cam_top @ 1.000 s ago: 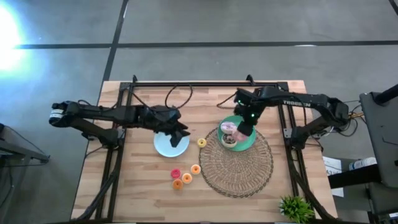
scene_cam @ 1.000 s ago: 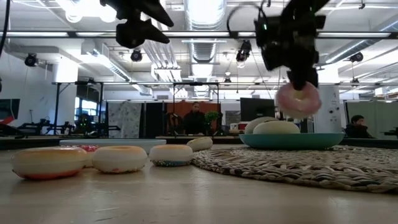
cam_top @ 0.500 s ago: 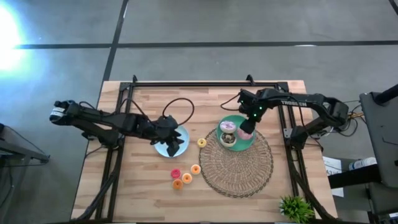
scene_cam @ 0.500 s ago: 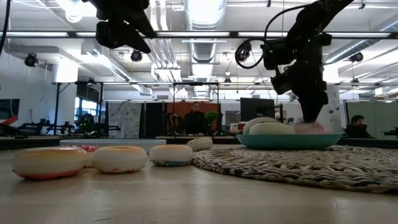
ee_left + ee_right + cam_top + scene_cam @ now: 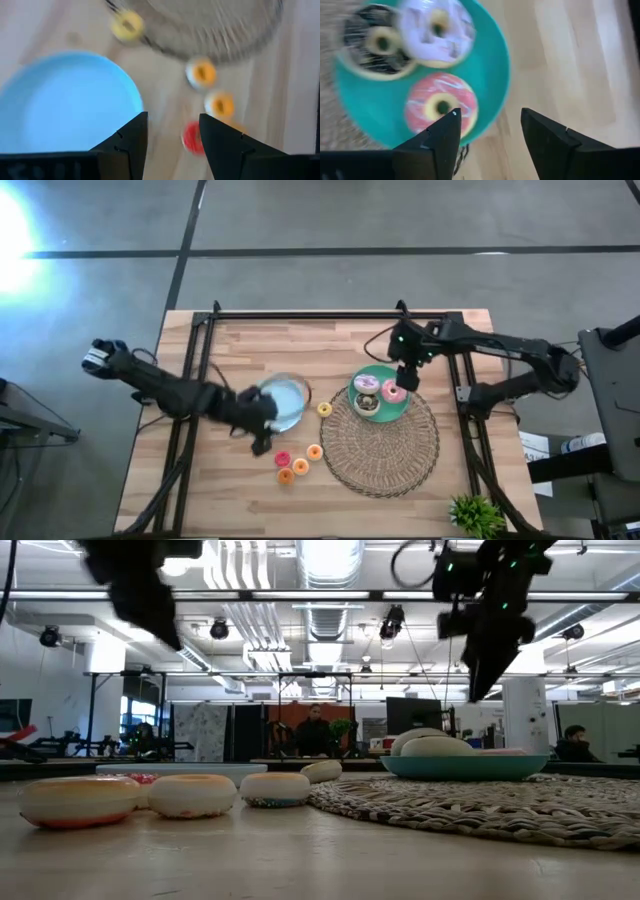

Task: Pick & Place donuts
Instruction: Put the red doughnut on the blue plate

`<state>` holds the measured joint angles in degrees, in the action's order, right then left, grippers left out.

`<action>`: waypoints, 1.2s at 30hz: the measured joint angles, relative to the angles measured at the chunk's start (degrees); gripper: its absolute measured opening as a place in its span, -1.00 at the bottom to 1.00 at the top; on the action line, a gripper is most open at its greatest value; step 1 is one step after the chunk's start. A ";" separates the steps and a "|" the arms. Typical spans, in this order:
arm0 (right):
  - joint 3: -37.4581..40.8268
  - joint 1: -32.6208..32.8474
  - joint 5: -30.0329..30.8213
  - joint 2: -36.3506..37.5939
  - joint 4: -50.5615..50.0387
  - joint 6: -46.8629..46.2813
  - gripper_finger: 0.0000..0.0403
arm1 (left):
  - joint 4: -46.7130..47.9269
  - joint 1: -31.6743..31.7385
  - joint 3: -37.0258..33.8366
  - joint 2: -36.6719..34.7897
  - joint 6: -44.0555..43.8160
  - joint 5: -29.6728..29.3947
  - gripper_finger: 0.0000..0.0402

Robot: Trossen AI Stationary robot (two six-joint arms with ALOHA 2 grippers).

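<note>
Fingers (image 5: 445, 135) of the right gripper (image 5: 405, 376) are spread apart w/ nothing between them, raised over the far-right edge of the teal plate (image 5: 399, 408), which sits on the woven placemat (image 5: 390, 455). On that plate: a pink swirled donut (image 5: 441, 106) just beside a white-pink speckled donut (image 5: 438, 30) and a dark striped donut (image 5: 379, 42), all three touching or nearly so. Fingers (image 5: 132, 135) of the left gripper (image 5: 262, 438) are also parted and empty, above the worktop (image 5: 220, 500) betw. the light-blue plate (image 5: 285, 402) and the loose small donuts. Light-blue plate looks bare in the left wrist view. Near the left gripper a red donut (image 5: 283, 458) lies on the wood, w/ two orange donuts (image 5: 300, 466) close by and a third orange one (image 5: 314, 451) at the placemat's edge. A yellow donut (image 5: 324, 409) lies apart from these, betw. the two plates, just off the placemat rim. Small green plant (image 5: 476, 512) sits at the near-right corner of the worktop. Low view: people in the room behind, well back.
</note>
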<state>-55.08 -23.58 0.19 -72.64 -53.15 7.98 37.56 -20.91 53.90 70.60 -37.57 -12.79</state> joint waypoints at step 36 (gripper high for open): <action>1.03 14.83 0.02 3.15 4.66 -13.05 -0.05 | -8.18 -12.89 2.78 28.03 18.25 -2.99 -0.74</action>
<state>-54.05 -8.75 0.21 -69.49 -48.49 -5.06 29.38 -33.80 56.69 98.63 -19.32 -15.78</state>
